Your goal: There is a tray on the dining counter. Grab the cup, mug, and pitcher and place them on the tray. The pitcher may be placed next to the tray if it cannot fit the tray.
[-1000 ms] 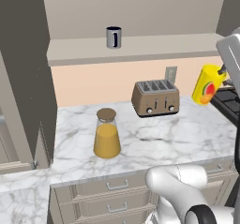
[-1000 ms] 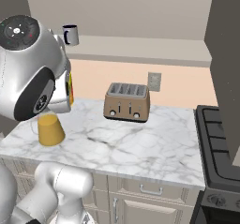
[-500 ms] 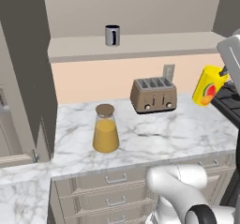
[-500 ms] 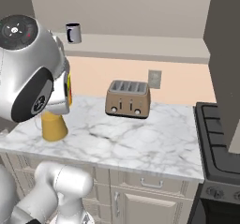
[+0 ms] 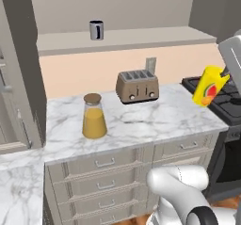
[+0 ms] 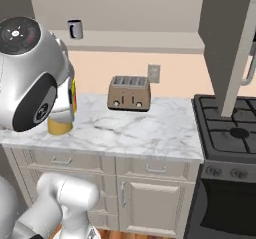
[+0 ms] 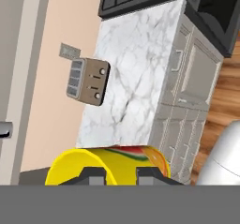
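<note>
From the left base view the cup is hanging tilted in the air, the pitcher sitting far off on the worktop, while in the hand view the gripper, nearly closed, is pinching the cup's rim, risking slippage.

A white grey-veined marble worktop is lying over beige drawers. A brown toaster is standing against the peach wall, below a beige shelf. A black stove is adjoining the worktop.
</note>
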Robot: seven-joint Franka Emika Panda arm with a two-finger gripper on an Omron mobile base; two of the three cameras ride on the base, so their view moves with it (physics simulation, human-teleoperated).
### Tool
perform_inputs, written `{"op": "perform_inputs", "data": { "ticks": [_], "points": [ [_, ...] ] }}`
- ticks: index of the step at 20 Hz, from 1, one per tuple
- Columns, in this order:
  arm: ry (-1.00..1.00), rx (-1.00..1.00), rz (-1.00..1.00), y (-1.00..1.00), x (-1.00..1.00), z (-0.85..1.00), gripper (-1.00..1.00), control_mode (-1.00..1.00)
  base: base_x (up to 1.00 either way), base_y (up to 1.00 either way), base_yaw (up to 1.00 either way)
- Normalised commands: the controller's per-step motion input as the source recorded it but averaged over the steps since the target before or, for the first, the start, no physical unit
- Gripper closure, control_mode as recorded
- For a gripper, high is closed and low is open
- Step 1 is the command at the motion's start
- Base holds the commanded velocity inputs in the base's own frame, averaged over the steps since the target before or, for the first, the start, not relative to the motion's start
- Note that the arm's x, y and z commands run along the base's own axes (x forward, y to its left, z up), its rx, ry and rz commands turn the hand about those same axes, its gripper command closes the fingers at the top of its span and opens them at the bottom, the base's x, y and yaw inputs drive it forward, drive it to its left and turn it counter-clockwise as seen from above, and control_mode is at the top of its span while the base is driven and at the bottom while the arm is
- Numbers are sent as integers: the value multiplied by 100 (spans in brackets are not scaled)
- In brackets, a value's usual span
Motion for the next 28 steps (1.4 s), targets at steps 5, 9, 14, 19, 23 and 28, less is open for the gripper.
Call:
{"op": "perform_inputs", "data": {
  "ticks": [5,9,14,19,23,28],
  "points": [
    [0,0,0,0,0,0,100,100,-28,0,-45],
    [0,0,0,0,0,0,100,100,-21,0,-51],
    [0,0,0,0,0,0,100,100,-32,0,-54],
    [0,0,0,0,0,0,100,100,-39,0,-55],
    [0,0,0,0,0,0,100,100,-37,0,-56],
    [0,0,0,0,0,0,100,100,-36,0,-58]
  ]
}}
